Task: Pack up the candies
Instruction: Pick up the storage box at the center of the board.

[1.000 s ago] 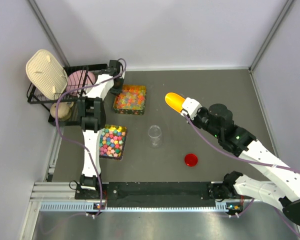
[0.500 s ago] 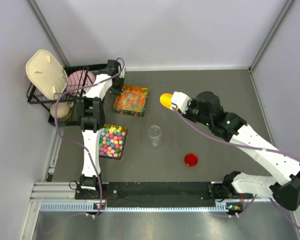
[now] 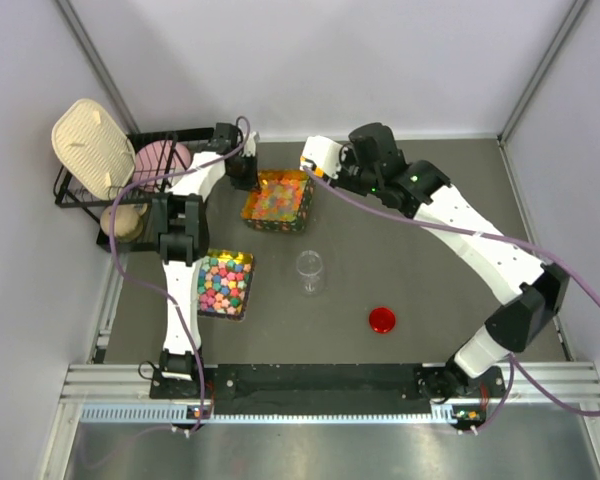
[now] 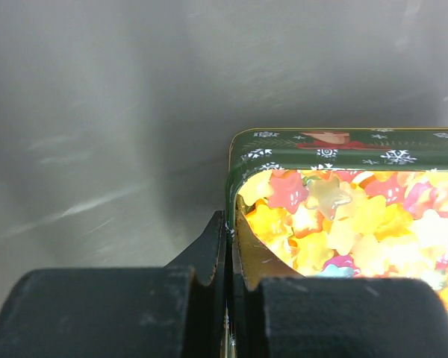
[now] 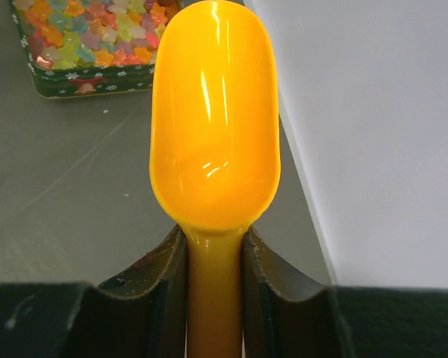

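Left of the tin, the left gripper is clenched on the tin's left wall, with one finger outside and the other inside. Only the left wrist view shows this pinch; both wrist views show the white snowflakes printed on the green wall. The candies, star-shaped in yellow, orange and pink, lie in the tin. Right of the tin's far corner, the right gripper grasps the scoop by its handle. The top view hides most of the scoop.
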Robot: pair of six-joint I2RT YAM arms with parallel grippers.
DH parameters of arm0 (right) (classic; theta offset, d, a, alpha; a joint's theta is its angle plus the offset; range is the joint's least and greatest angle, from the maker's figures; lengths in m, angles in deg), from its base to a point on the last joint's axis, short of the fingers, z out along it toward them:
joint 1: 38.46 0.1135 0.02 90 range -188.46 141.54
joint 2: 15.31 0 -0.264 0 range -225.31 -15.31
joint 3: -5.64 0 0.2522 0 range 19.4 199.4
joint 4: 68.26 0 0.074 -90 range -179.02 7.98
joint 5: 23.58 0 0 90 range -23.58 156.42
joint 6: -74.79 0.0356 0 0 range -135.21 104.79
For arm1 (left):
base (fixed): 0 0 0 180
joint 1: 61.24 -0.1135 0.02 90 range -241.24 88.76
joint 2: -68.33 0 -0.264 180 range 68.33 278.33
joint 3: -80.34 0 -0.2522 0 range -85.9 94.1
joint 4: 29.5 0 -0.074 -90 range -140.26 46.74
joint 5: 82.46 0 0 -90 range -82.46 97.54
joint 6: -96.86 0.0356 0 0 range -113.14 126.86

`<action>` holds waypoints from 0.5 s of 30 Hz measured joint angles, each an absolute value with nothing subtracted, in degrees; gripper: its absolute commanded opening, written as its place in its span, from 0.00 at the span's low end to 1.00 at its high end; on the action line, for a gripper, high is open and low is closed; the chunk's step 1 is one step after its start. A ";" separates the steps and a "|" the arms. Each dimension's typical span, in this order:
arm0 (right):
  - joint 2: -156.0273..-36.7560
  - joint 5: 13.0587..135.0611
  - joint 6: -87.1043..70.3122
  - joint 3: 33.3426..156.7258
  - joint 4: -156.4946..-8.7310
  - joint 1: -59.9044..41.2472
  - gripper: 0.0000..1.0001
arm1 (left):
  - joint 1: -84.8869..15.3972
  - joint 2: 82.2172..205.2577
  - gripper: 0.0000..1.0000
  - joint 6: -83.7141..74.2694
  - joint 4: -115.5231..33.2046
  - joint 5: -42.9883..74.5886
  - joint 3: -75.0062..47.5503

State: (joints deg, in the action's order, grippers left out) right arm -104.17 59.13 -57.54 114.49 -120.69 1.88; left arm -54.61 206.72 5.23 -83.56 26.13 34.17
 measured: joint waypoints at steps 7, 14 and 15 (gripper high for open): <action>-109.66 55.41 -60.20 122.44 -125.92 2.14 0.00 | -54.46 205.78 0.00 1.19 -75.75 32.84 31.05; -110.01 52.79 -61.25 127.03 -127.75 3.00 0.00 | -54.68 203.02 0.00 -1.57 -69.24 35.64 24.82; -110.01 52.53 -61.32 127.34 -127.88 3.19 0.00 | -54.70 202.37 0.00 -1.96 -67.97 35.48 23.66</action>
